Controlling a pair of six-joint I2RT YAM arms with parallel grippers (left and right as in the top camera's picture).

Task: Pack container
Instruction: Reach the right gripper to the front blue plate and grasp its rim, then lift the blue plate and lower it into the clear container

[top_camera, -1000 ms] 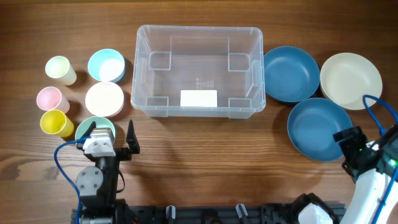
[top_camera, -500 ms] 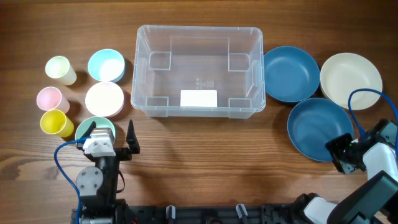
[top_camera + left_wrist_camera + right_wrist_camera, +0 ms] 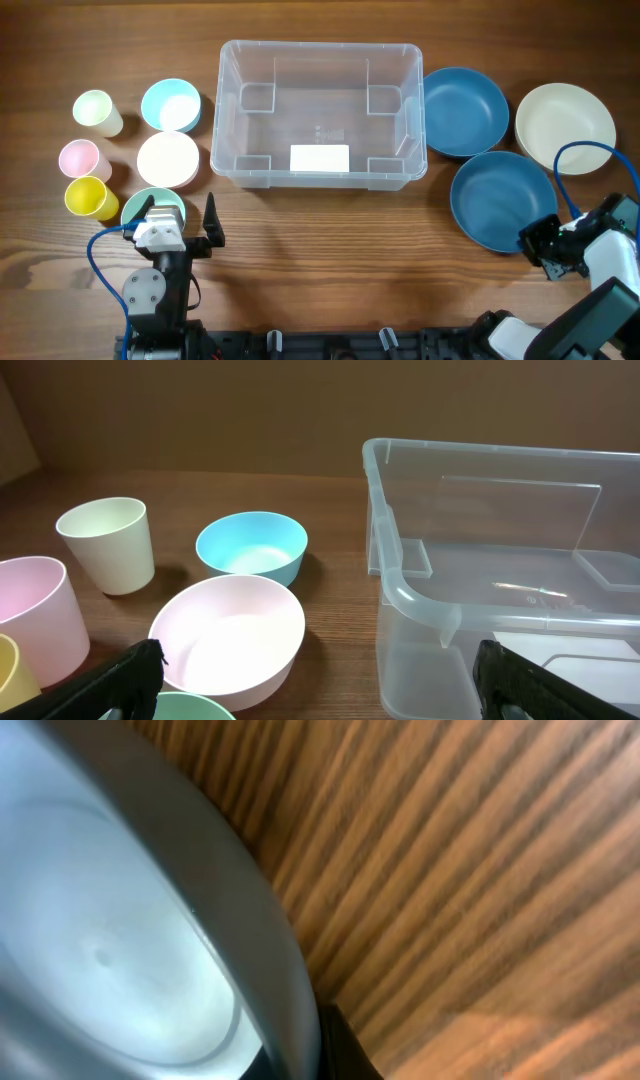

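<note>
My right fingers (image 3: 541,243) were at the near right edge of the near blue bowl (image 3: 498,200). In my right wrist view, 1 dark finger (image 3: 345,1055) sat tight against the outside of that bowl's rim. The other finger was hidden, so I could not tell if I was pinching the rim or only touching it. My left fingers (image 3: 125,675) were spread wide open and held nothing.

The container (image 3: 318,110) sat in the middle of the tabletop (image 3: 330,270), on the far side from me. Nothing was packed in it. Its long side ran from left to right.

From my right fingers, the container lay ahead and off to my left, well apart. The near blue bowl was in between. The far blue bowl (image 3: 465,112) sat just beside the container's short right wall.

My left fingers were nearer to the container, with its near left corner just ahead of them. But my right fingers were the ones at a bowl. I think that bowl would need to go up, then left over the short right wall.
</note>
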